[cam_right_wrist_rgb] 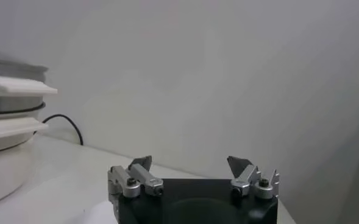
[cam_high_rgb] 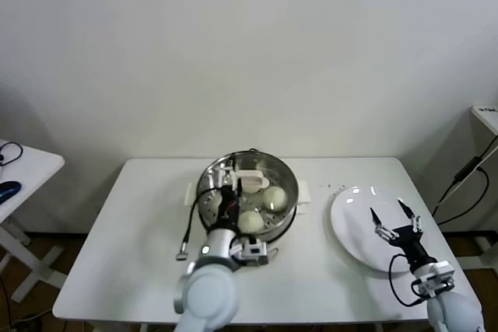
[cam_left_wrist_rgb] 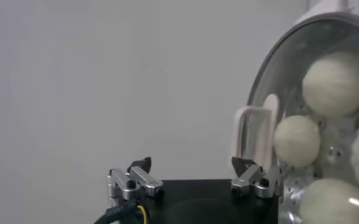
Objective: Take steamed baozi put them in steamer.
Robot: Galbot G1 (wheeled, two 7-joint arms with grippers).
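Head view shows your left gripper (cam_high_rgb: 233, 184) open and empty over the steamer (cam_high_rgb: 282, 172), the baozi (cam_high_rgb: 274, 198) inside; right gripper (cam_high_rgb: 393, 219) open, empty above the bare plate (cam_high_rgb: 350, 219). Loading looks done; next, pull both clear.

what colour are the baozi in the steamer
Cream-white baozi, plain and smooth; clearest in the left wrist view.

Left end effector (cam_high_rgb: 230, 190) and right end effector (cam_high_rgb: 393, 216) (both with fingers spread wide), well apart.
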